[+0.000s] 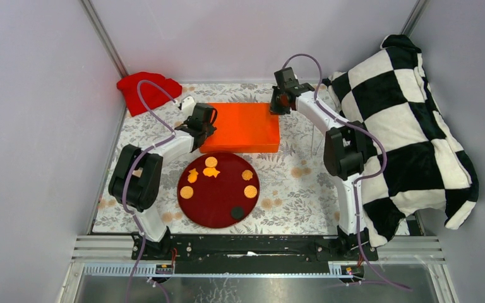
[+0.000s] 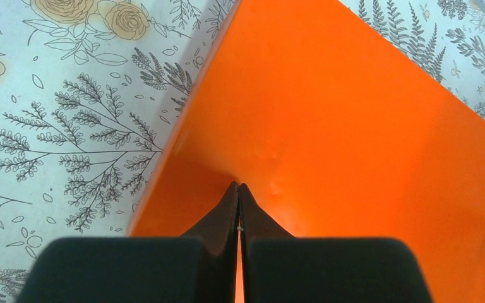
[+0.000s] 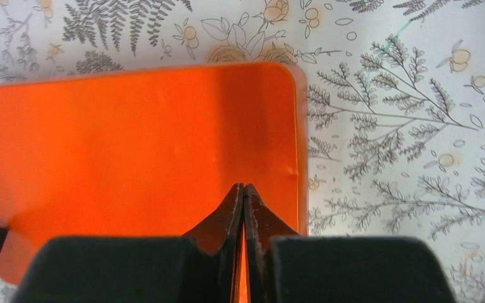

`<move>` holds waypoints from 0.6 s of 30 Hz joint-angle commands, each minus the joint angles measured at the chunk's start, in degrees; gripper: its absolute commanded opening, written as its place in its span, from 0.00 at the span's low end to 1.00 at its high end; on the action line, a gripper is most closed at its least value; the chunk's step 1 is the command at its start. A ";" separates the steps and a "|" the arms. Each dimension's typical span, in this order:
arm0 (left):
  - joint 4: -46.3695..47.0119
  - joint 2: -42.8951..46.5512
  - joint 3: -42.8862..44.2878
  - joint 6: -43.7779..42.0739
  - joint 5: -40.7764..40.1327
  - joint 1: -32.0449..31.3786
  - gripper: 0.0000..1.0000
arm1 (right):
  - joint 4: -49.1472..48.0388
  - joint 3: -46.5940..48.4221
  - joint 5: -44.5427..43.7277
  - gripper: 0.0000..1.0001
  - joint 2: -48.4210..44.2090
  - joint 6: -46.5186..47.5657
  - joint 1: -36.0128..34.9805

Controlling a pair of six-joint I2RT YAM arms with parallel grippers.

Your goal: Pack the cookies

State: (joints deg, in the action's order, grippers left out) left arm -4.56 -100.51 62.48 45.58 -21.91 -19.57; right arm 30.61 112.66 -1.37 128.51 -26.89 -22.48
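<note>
Several cookies lie on a dark red round plate [image 1: 203, 207]: orange-tan discs [image 1: 250, 191], two irregular orange shapes [image 1: 211, 172] and one black disc [image 1: 237, 213]. Behind the plate lies a flat orange box [image 1: 240, 126], closed on top. My left gripper [image 1: 203, 121] is shut, its tips over the box's left edge, seen close in the left wrist view [image 2: 238, 186] over the orange surface [image 2: 353, 126]. My right gripper [image 1: 280, 104] is shut over the box's far right corner, and its wrist view shows the tips [image 3: 243, 187] near the rounded corner [image 3: 132, 139]. Neither holds a cookie.
A red cloth [image 1: 148, 89] lies at the far left corner. A black-and-white checkered blanket [image 1: 404, 126] is piled along the right side. A floral tablecloth [image 1: 303, 189] covers the table. Walls enclose the left, back and right.
</note>
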 commanded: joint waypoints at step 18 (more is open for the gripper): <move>5.20 17.42 -4.40 -3.88 0.22 -3.30 0.00 | -4.58 -14.20 -3.08 0.15 -20.27 2.21 -0.89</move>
State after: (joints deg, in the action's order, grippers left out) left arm -0.80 -87.29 58.28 44.01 -19.75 -21.80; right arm 26.55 101.43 -2.42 110.69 -25.52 -22.74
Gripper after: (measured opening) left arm 0.000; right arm 0.153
